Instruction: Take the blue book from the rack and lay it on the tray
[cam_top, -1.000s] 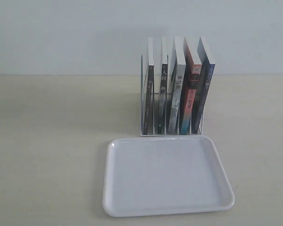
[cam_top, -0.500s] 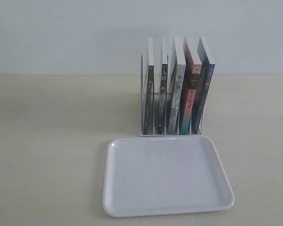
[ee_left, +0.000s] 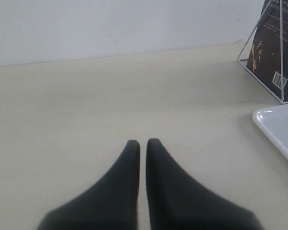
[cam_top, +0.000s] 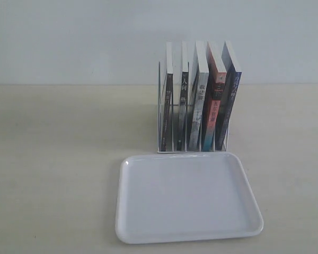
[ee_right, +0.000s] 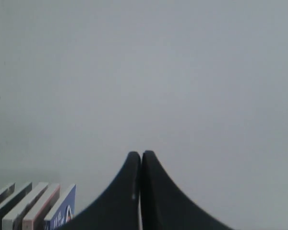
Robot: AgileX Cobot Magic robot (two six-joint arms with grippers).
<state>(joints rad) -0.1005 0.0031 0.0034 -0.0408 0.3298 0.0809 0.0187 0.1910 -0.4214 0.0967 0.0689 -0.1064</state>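
The white wire rack (cam_top: 160, 111) stands upright behind the tray and holds several books. The blue book (cam_top: 229, 103), with its dark navy spine, fills the rightmost slot beside a red-spined book (cam_top: 214, 106). In front lies the white glossy tray (cam_top: 186, 197), with nothing on it. Neither arm shows in the exterior view. My left gripper (ee_left: 142, 142) is shut and empty, low over the bare table, with the rack (ee_left: 259, 76) and a tray corner (ee_left: 278, 129) off to one side. My right gripper (ee_right: 140, 154) is shut, facing the wall, with the blue book's cover (ee_right: 62, 211) near it.
The beige table (cam_top: 53, 159) stretches out to the left of the tray and rack. A plain pale wall (cam_top: 69, 42) rises behind the table's far edge.
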